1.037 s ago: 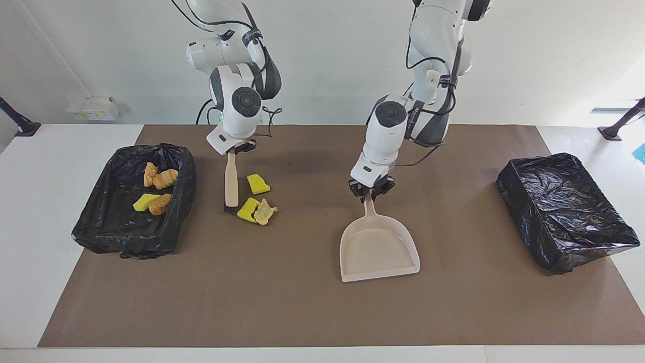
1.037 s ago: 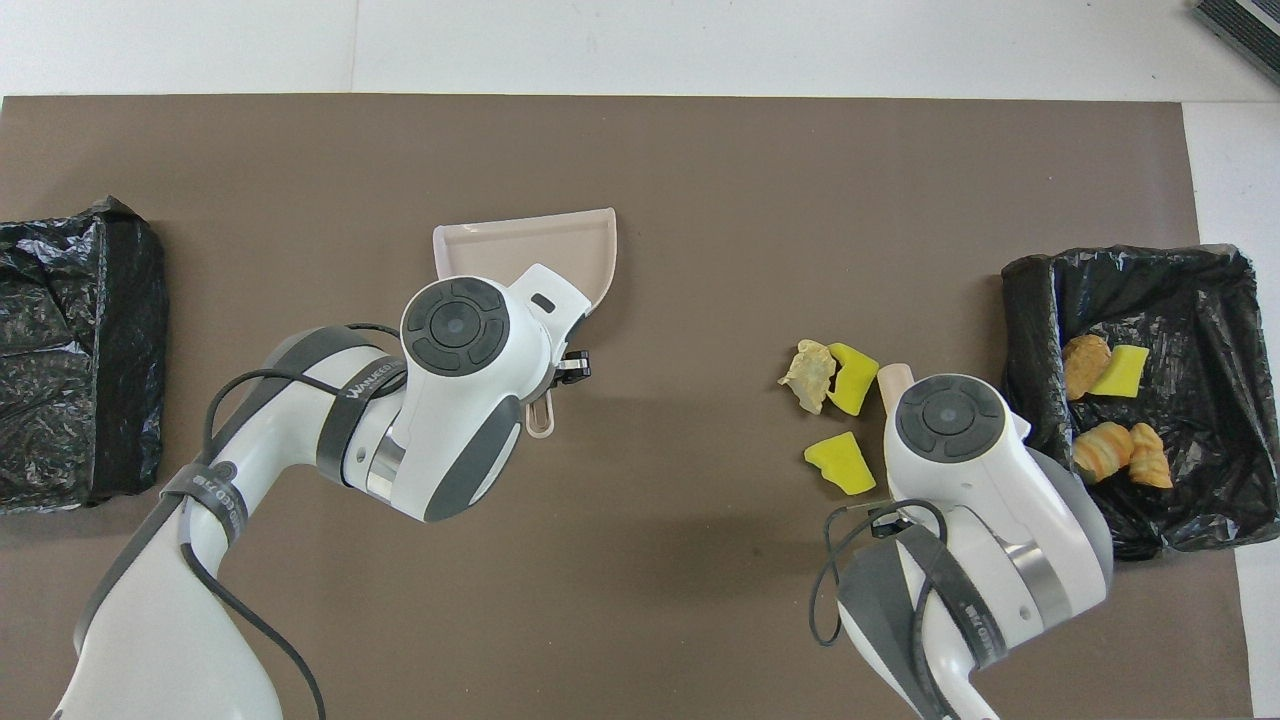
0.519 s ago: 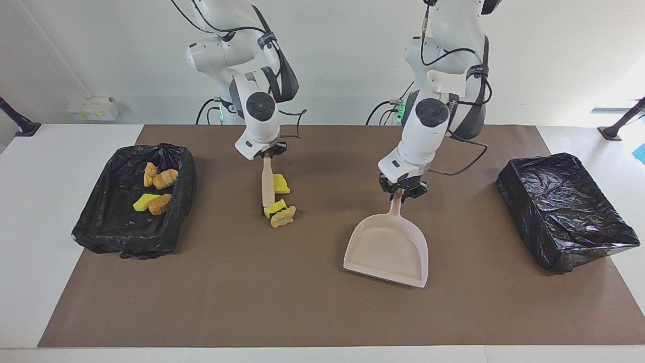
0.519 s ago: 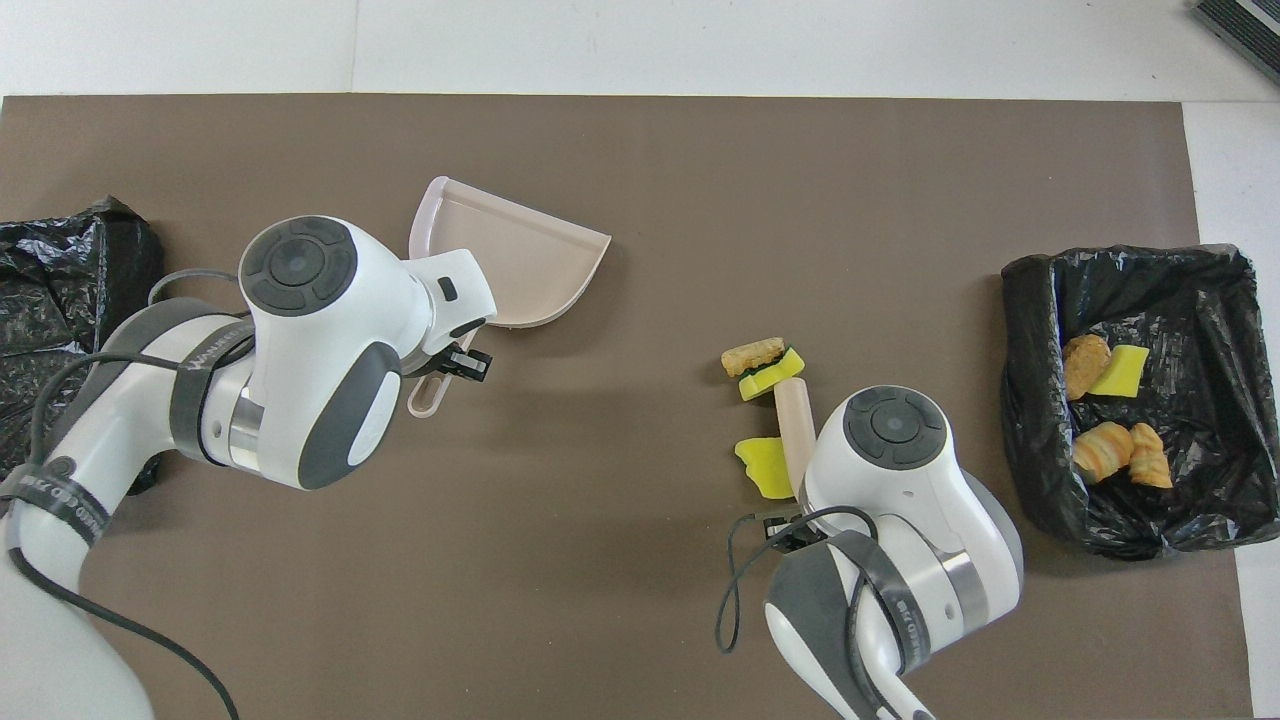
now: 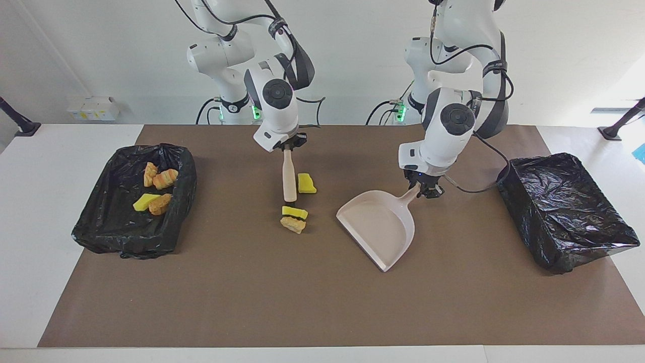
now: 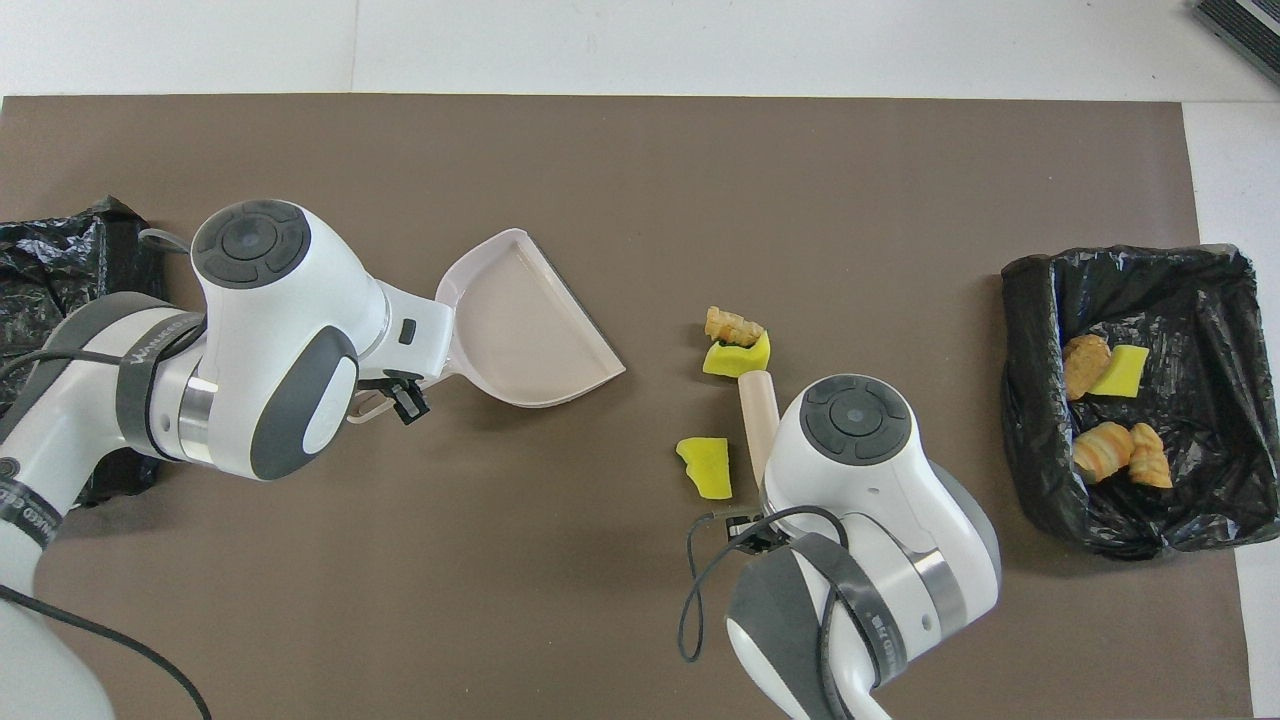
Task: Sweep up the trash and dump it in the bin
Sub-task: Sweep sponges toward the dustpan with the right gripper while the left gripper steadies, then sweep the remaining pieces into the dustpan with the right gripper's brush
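Since a moment ago the beige plastic dustpan has swung its open mouth toward the scraps, and the beige-handled black-bristled brush has pushed them nearer it. The left gripper is clamped on the dustpan's handle; the right gripper is closed on the brush's top. A yellow sponge chunk touches a tan crumbly piece by the bristles; another yellow chunk lies beside the handle. Four more scraps lie inside the black-lined bin at the right arm's end.
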